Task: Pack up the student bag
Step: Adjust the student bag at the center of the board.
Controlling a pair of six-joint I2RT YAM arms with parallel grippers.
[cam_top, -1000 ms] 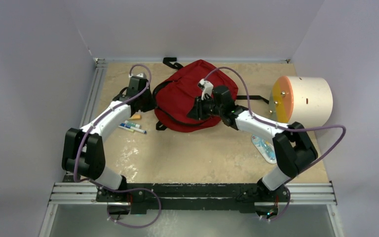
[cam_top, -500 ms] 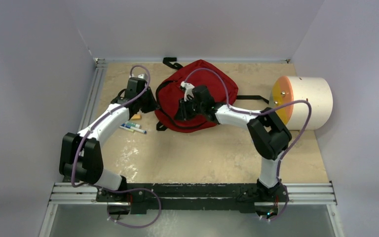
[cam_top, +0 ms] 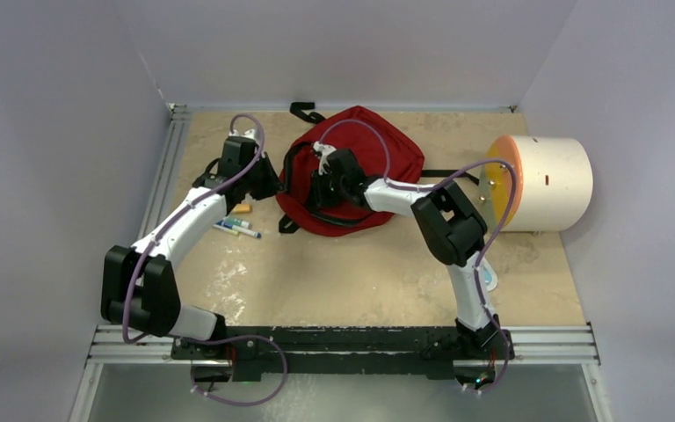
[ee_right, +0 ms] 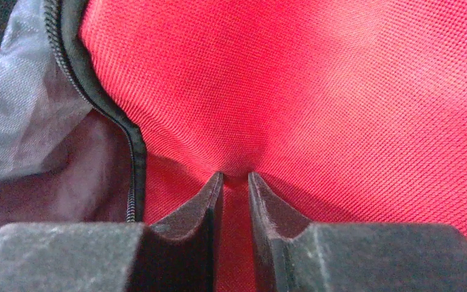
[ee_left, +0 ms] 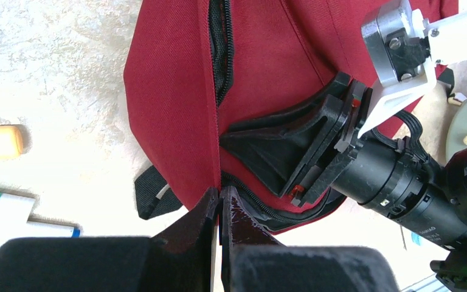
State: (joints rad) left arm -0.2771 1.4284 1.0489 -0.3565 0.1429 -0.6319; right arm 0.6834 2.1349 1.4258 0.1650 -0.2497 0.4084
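The student bag (cam_top: 378, 145) is a dark-red backpack lying at the back middle of the table. My left gripper (cam_top: 271, 183) is at its left edge. In the left wrist view the left gripper (ee_left: 220, 193) is shut on the bag's (ee_left: 170, 91) red seam edge beside a black zipper (ee_left: 221, 48). My right gripper (cam_top: 315, 192) rests on the bag's left front part. In the right wrist view the right gripper (ee_right: 236, 177) presses, part open, on the bag's (ee_right: 316, 85) red fabric, next to the grey lining (ee_right: 24, 121) and zipper (ee_right: 131, 164).
A cream cylinder with an orange face (cam_top: 545, 180) lies at the right. Pens (cam_top: 235, 227) and a small orange item (cam_top: 243, 208) lie left of the bag. A blue-white packet (cam_top: 489, 280) sits by the right arm. A black strap (cam_top: 306, 112) trails behind the bag.
My right arm has swung left across the bag, from its middle to its left front part. The left gripper has closed on the bag's edge.
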